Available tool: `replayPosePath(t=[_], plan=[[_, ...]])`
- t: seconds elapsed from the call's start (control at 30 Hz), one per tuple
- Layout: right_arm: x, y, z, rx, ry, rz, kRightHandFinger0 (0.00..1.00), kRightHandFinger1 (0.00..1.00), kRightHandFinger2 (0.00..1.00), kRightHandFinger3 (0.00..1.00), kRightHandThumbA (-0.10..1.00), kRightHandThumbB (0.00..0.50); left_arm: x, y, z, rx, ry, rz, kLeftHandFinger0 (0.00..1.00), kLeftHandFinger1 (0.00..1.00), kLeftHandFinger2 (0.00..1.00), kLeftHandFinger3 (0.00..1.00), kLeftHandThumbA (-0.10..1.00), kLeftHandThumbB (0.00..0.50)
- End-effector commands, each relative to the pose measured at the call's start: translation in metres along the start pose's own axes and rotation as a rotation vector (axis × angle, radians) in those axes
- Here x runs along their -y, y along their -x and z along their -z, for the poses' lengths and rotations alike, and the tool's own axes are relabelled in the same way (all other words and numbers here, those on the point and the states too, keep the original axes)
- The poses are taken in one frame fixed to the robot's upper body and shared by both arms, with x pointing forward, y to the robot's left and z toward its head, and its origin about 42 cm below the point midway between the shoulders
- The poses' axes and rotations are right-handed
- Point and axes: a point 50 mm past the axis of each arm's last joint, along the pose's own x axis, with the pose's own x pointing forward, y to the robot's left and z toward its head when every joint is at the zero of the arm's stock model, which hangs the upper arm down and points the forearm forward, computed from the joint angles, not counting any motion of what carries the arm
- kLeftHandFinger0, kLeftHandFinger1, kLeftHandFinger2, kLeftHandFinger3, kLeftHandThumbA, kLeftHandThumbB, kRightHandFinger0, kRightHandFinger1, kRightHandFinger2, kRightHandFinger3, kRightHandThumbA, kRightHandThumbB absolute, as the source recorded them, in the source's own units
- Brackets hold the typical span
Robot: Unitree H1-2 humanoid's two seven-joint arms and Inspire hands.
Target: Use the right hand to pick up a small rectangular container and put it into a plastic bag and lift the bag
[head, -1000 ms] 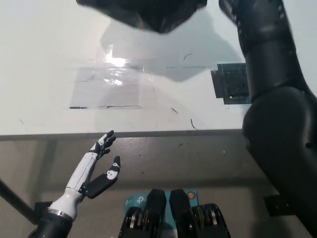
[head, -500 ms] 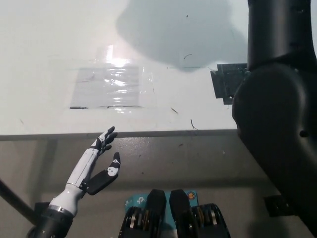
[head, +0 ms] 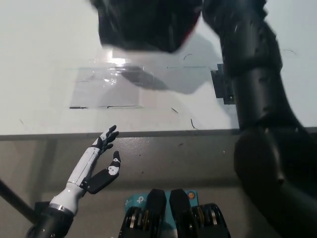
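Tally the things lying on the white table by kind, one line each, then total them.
Clear plastic film, lying flat: 1
Flat black tape patch, partly hidden behind the right arm: 1
Total: 2
Both hands are off the table: the right hand is out of view, holding up the blurred black bag, and the left hand rests open below the table edge.
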Motion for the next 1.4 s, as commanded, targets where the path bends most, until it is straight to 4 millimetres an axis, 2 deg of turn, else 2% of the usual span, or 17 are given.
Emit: replayPosePath(t=[0.0, 0.13, 0.27, 0.37, 0.4, 0.47, 0.53, 0.6, 0.63, 0.67, 0.73, 0.8, 0.83, 0.93, 1.0, 1.17, 1.37], plan=[[-0.015, 0.008, 0.007, 0.020, 0.124, -0.112, 0.00, 0.04, 0.47, 0.54, 0.32, 0.152, -0.009, -0.007, -0.013, 0.073, -0.024, 0.008, 1.00, 1.00, 1.00, 1.00, 0.24, 0.145], [0.007, 0.013, 0.028, -0.012, 0.153, -0.065, 0.00, 0.09, 0.50, 0.53, 0.28, 0.196, -0.009, -0.009, -0.014, 0.079, -0.024, 0.009, 1.00, 1.00, 1.00, 1.00, 0.24, 0.146], [0.035, 0.017, 0.050, -0.060, 0.242, -0.064, 0.00, 0.12, 0.50, 0.44, 0.39, 0.149, -0.010, -0.010, -0.015, 0.076, -0.028, 0.010, 1.00, 1.00, 1.00, 1.00, 0.23, 0.143], [0.049, 0.019, 0.056, -0.110, 0.304, -0.025, 0.02, 0.19, 0.53, 0.47, 0.44, 0.174, -0.010, -0.010, -0.015, 0.072, -0.030, 0.010, 1.00, 1.00, 1.00, 1.00, 0.22, 0.145], [0.054, 0.019, 0.056, -0.131, 0.355, -0.019, 0.06, 0.26, 0.58, 0.59, 0.47, 0.219, -0.011, -0.009, -0.014, 0.069, -0.033, 0.011, 1.00, 1.00, 1.00, 1.00, 0.24, 0.150], [0.055, 0.019, 0.056, -0.141, 0.386, -0.019, 0.04, 0.26, 0.54, 0.52, 0.48, 0.227, -0.011, -0.009, -0.014, 0.068, -0.035, 0.010, 1.00, 1.00, 1.00, 1.00, 0.24, 0.149], [0.055, 0.020, 0.053, -0.133, 0.482, 0.005, 0.36, 0.60, 0.86, 0.79, 0.51, 0.284, -0.011, -0.009, -0.013, 0.066, -0.028, 0.008, 1.00, 1.00, 1.00, 1.00, 0.25, 0.152], [0.055, 0.022, 0.049, -0.122, 0.603, 0.010, 0.72, 0.81, 1.00, 1.00, 0.59, 0.308, -0.010, -0.008, -0.014, 0.064, -0.025, 0.008, 1.00, 1.00, 1.00, 1.00, 0.25, 0.147], [0.054, 0.023, 0.046, -0.105, 0.734, 0.005, 0.91, 0.93, 1.00, 1.00, 0.69, 0.300, -0.009, -0.008, -0.014, 0.065, -0.028, 0.009, 1.00, 1.00, 1.00, 1.00, 0.25, 0.146], [0.052, 0.023, 0.044, -0.098, 0.820, -0.007, 1.00, 1.00, 1.00, 1.00, 0.76, 0.297, -0.009, -0.008, -0.014, 0.065, -0.030, 0.010, 1.00, 1.00, 1.00, 1.00, 0.25, 0.145], [0.050, 0.024, 0.040, -0.105, 0.938, -0.030, 1.00, 1.00, 1.00, 1.00, 0.76, 0.330, -0.009, -0.007, -0.014, 0.065, -0.022, 0.010, 1.00, 1.00, 1.00, 1.00, 0.23, 0.141], [0.048, 0.023, 0.032, -0.101, 1.151, -0.003, 1.00, 1.00, 1.00, 1.00, 0.83, 0.468, -0.008, -0.008, -0.012, 0.069, -0.028, 0.011, 1.00, 1.00, 1.00, 1.00, 0.23, 0.143], [0.047, 0.023, 0.030, -0.097, 1.197, 0.004, 1.00, 1.00, 1.00, 1.00, 0.83, 0.478, -0.008, -0.008, -0.011, 0.070, -0.030, 0.011, 1.00, 1.00, 1.00, 1.00, 0.23, 0.143], [0.034, 0.022, 0.012, -0.045, 1.324, 0.012, 1.00, 1.00, 1.00, 1.00, 0.82, 0.454, -0.009, -0.009, -0.014, 0.074, -0.043, 0.018, 1.00, 1.00, 1.00, 1.00, 0.23, 0.138], [0.026, 0.022, 0.001, -0.016, 1.370, 0.016, 1.00, 1.00, 1.00, 1.00, 0.84, 0.482, -0.009, -0.009, -0.015, 0.070, -0.049, 0.021, 1.00, 1.00, 1.00, 1.00, 0.26, 0.143], [-0.006, 0.023, -0.030, 0.050, 1.604, -0.015, 1.00, 1.00, 1.00, 1.00, 1.00, 0.467, -0.009, -0.009, -0.014, 0.068, -0.044, 0.023, 1.00, 1.00, 1.00, 1.00, 0.31, 0.158], [-0.042, 0.033, -0.072, 0.154, 1.692, 0.085, 1.00, 1.00, 1.00, 1.00, 0.91, 0.500, -0.008, -0.010, -0.015, 0.076, -0.058, 0.027, 1.00, 1.00, 1.00, 1.00, 0.29, 0.144]])
